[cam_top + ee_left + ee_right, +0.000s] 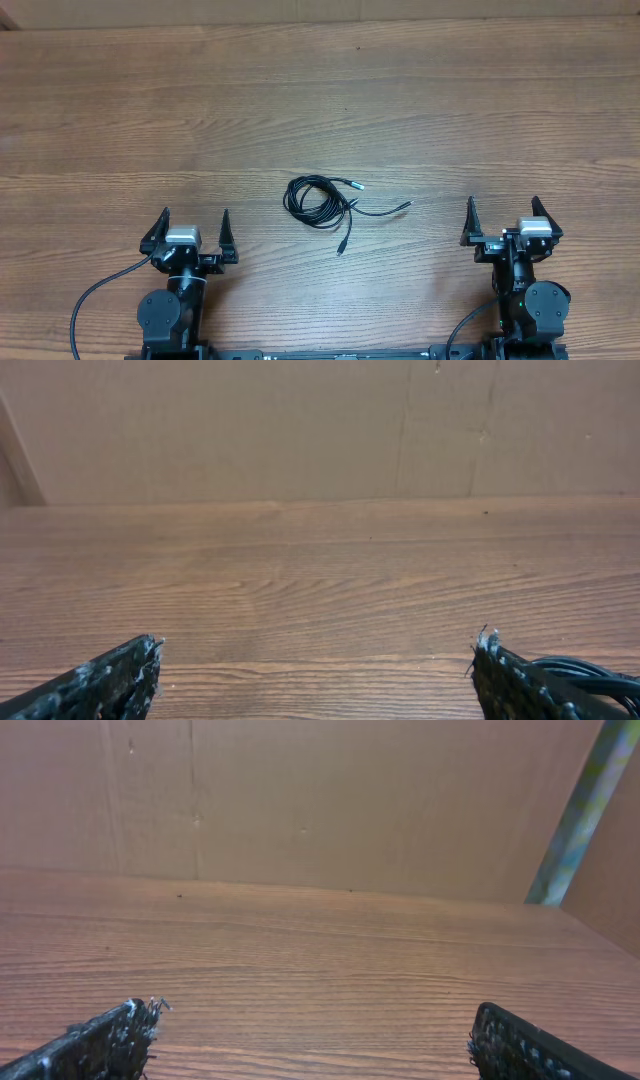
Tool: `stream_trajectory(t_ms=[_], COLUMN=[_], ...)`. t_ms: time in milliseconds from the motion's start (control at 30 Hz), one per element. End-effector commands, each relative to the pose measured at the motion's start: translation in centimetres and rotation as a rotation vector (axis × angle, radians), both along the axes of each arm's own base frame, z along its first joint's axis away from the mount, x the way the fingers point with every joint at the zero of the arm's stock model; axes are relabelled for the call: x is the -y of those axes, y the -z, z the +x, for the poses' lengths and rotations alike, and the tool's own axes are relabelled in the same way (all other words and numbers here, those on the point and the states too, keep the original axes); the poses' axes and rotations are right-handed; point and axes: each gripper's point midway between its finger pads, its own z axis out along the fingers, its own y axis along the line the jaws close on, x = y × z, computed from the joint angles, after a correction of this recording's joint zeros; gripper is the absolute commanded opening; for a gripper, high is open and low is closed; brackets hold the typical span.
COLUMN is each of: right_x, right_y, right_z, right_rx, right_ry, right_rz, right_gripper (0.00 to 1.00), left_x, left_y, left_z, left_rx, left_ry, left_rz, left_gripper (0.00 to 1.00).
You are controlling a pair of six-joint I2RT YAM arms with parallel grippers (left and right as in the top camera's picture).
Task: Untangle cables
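From where I stood, the cables lay in a small loose bundle near the middle of the wooden worktop, a little nearer the robot's edge than the far edge, and roughly between the two arms though well apart from both. Most of the black cord was wound into a rough coil, the loops overlapping so that I could not tell how many separate cords were in it. Three ends strayed out of the coil on its right side: one short one pointing right and slightly toward the robot with a pale plug tip, one running out to the right, and one trailing down toward the robot. The left end effector was held up at the near edge on the left, its two fingers spread wide with nothing between them but bare wood. In its own wrist camera the dark, rough-surfaced fingers stood at the bottom corners of the view, and a few thin black loops of the cables showed just past the right-hand finger, not touching it as far as I could tell. The right end effector sat at the near edge on the right, likewise wide open and holding nothing. Its fingers framed only wood grain in its wrist view. Beyond the worktop in both wrist views stood a plain brown wall. A thicker black lead curved out from the wrist of the left arm.
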Motion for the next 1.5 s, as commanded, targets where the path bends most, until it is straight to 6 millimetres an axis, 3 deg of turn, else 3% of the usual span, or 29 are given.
stream_trajectory(t_ms=[0,1333,1467], right_x=[0.0,0.0,0.0], right_y=[0.2,0.2,0.2], right_z=[0.0,0.0,0.0], right_rx=[0.004,0.004,0.004], right_ry=[-0.002,-0.002,-0.002], right_rz=[-0.004,-0.004,-0.004], right_gripper=[1.0,1.0,1.0], left_x=[0.1,0.3,-1.1], left_y=[0.2,0.1,0.3], left_z=[0.0,0.0,0.0], left_rx=[-0.002,-0.001,-0.008], left_ry=[0.009,0.019,-0.061], left_rz=[0.018,0.013,0.027], left_gripper=[1.0,0.99,1.0])
